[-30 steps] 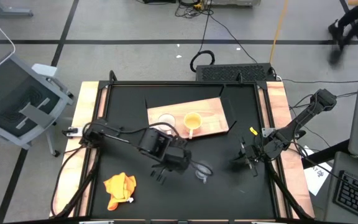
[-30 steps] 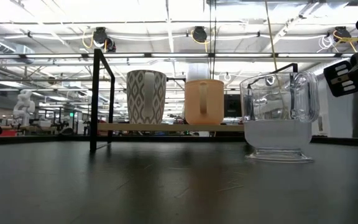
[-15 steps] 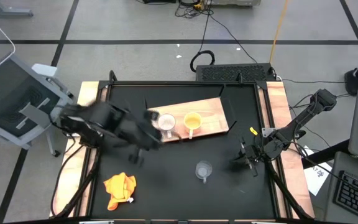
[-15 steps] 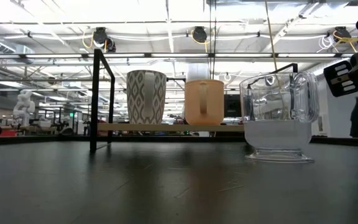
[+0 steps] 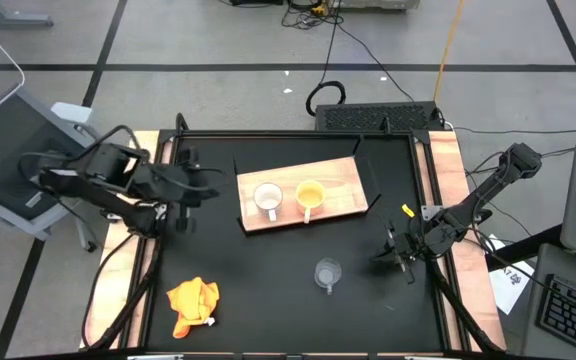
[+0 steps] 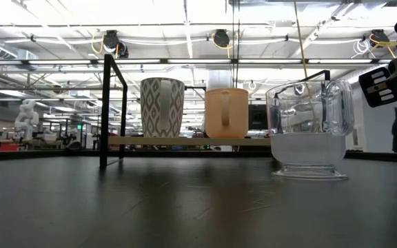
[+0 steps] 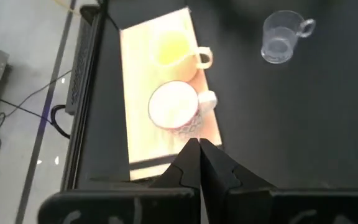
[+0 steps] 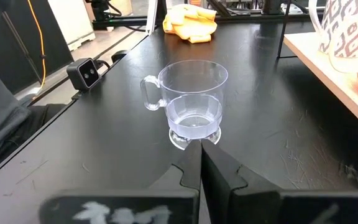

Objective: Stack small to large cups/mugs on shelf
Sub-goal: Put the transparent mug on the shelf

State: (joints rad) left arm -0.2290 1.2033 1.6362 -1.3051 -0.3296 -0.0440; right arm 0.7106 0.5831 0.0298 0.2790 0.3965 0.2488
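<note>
The white patterned cup [image 5: 267,198] and the yellow-orange cup [image 5: 309,195] stand upright side by side on the wooden shelf board [image 5: 343,185] at the table's far middle. The clear glass cup [image 5: 327,273] stands on its foot on the black tabletop, nearer the front, handle toward the near edge. My left gripper [image 5: 194,190] is shut and empty near the table's left edge, raised and pointing toward the board; its wrist view shows its shut gripper [image 7: 199,155] short of the white cup [image 7: 174,112]. My right gripper [image 5: 393,256] is shut and low, just right of the glass cup [image 8: 193,99].
An orange-yellow cloth [image 5: 193,302] lies crumpled at the near left. A black frame rail [image 6: 107,110] stands at the board's left end. A small camera [image 8: 86,74] sits at the near edge. Bare black tabletop lies between the cloth and the glass cup.
My left gripper, shut throughout, has pulled away from beside the glass cup toward the table's left edge, rising and turning as it went. The glass cup and both cups on the board have stayed where they were.
</note>
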